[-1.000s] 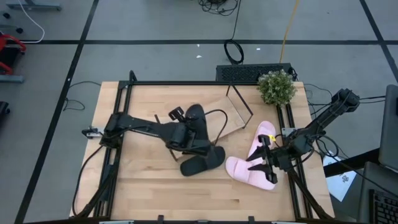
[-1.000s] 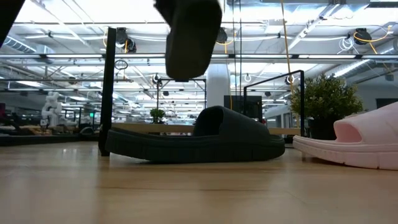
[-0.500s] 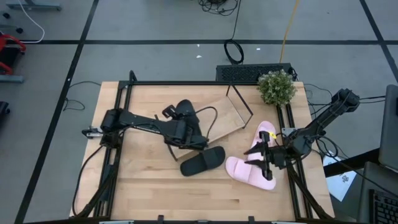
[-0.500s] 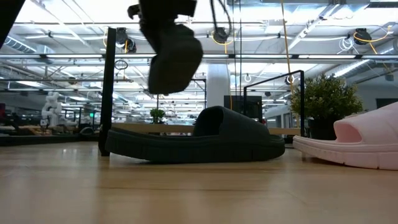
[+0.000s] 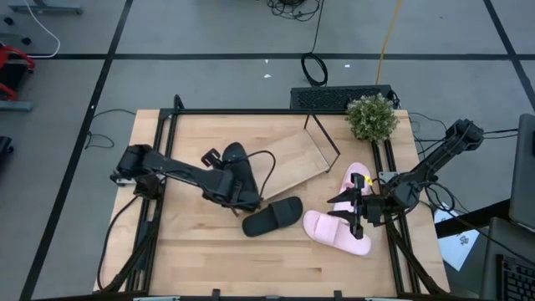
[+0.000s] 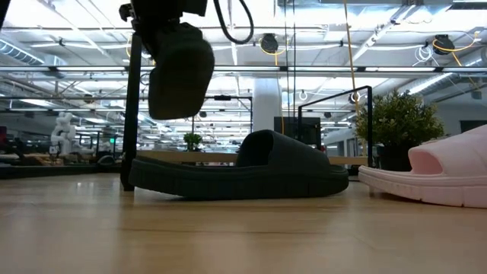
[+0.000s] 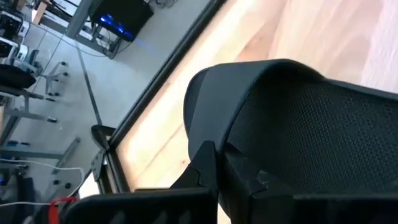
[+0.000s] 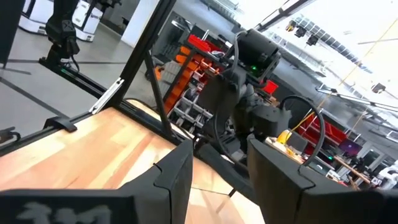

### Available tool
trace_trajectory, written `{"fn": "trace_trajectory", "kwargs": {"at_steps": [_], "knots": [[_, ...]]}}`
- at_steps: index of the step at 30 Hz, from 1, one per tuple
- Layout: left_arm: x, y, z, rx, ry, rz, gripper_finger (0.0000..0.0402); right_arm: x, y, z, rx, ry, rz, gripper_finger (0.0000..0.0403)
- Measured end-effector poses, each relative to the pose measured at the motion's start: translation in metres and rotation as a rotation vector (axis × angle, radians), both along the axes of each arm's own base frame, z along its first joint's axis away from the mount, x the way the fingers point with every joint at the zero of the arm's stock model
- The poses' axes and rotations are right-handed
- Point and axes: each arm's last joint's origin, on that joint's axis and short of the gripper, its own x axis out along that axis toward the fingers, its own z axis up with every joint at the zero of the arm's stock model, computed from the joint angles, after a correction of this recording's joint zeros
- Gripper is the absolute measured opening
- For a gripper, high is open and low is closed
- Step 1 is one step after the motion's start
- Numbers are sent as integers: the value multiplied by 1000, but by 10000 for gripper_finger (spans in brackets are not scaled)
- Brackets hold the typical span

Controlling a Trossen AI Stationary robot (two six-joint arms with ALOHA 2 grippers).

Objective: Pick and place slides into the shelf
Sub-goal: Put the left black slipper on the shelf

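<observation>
The left gripper (image 5: 236,180) is clamped shut on a black slide (image 5: 234,159), holding it in the air above the tabletop (image 5: 201,251); in the low view that slide (image 6: 180,68) hangs toe-down, well clear of the wood. The shelf (image 5: 292,159), a light board in a thin black frame, lies just beside it toward the table's middle. A second black slide (image 5: 272,216) rests flat on the table near the front, and next to it a pink slide (image 5: 334,232) lies on the wood (another pink one (image 5: 355,177) sits just behind it, close to the right arm). The right gripper (image 5: 351,211) hovers over the pink pair with its jaws spread partway and nothing between them. A potted plant (image 5: 372,115) stands at the far right corner.
</observation>
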Motion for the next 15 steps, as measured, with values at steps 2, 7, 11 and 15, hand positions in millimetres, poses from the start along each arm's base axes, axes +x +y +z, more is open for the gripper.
{"fn": "trace_trajectory", "kwargs": {"at_steps": [2, 7, 11, 15], "knots": [[2, 0, -4, -2, 18, -2, 0, 0, 0, 0, 4, -3, 0, 144], [9, -2, -19, -5, 67, 2, 0, 0, 0, 0, 6, -3, 3, 144], [14, -2, -28, 1, 102, 1, 0, 0, 0, 0, 7, -3, 3, 144], [17, -1, -35, 7, 122, 6, 0, 0, 0, 0, 9, -1, 5, 144]]}}
